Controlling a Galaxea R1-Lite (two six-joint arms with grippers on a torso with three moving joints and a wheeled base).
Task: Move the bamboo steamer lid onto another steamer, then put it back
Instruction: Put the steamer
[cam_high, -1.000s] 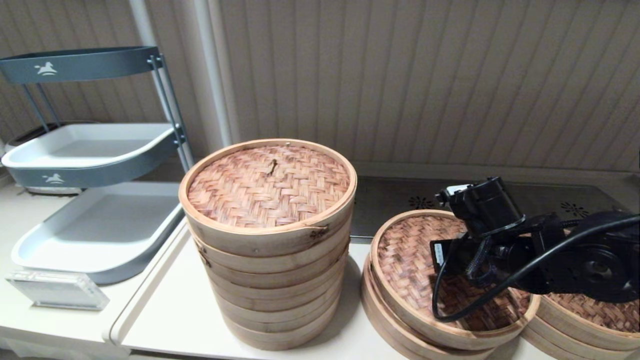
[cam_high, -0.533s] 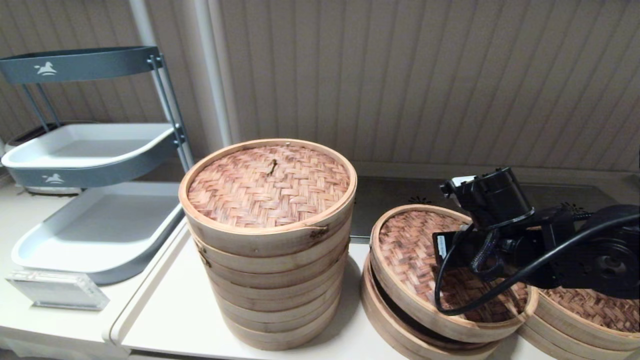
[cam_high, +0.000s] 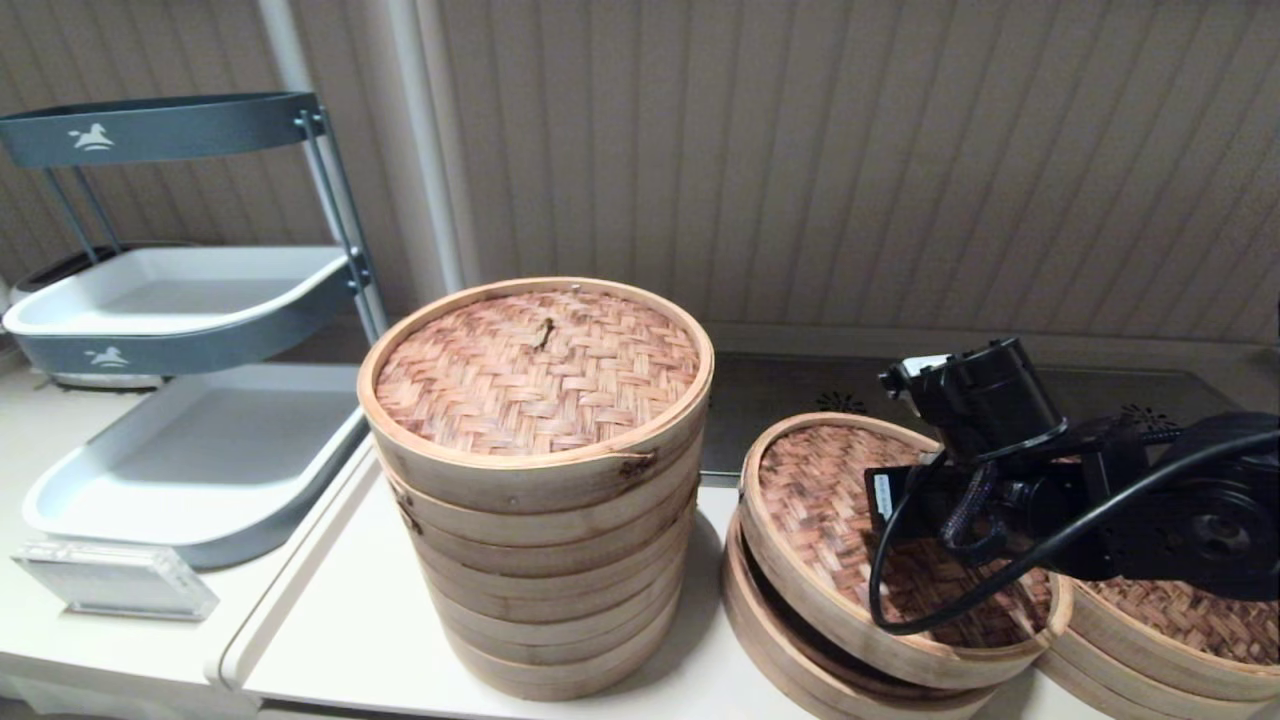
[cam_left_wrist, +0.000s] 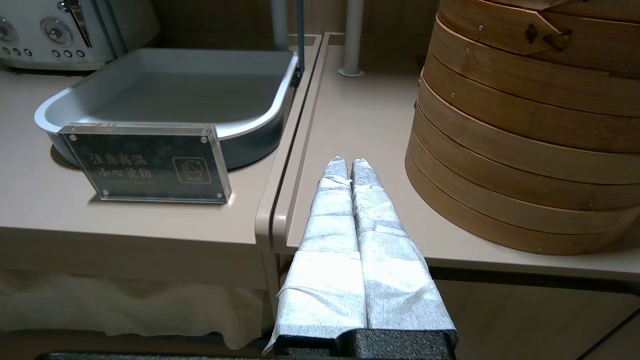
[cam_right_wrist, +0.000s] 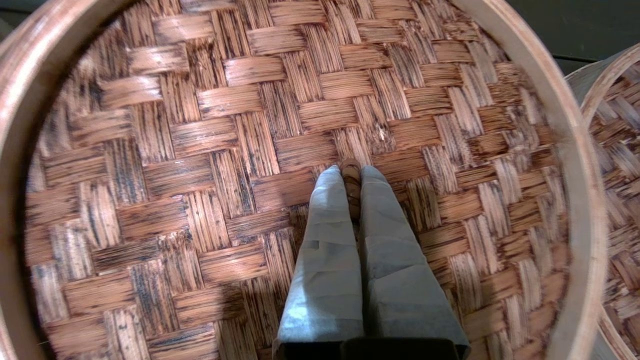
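Right gripper (cam_right_wrist: 352, 175) pinches centre knot (cam_right_wrist: 351, 182) of bamboo steamer lid (cam_high: 830, 500), lid tilted above low steamer (cam_high: 745, 610) (gap at left edge). Risk: thin knot slips, lid swings, clips neighbouring steamer (cam_high: 1180, 640). Left gripper (cam_left_wrist: 348, 167) parked, fingers pressed together, empty.

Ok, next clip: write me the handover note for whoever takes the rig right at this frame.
Right gripper: fingers shut on the centre knot of the bamboo steamer lid, holding it tilted, its left edge raised off the low steamer beneath.
Left gripper: fingers shut, empty, parked by the table edge beside the tall steamer stack.
Done: lid gripped and being lowered.
Left: seat it on the low steamer beneath, release. A further woven lid lies to the right.
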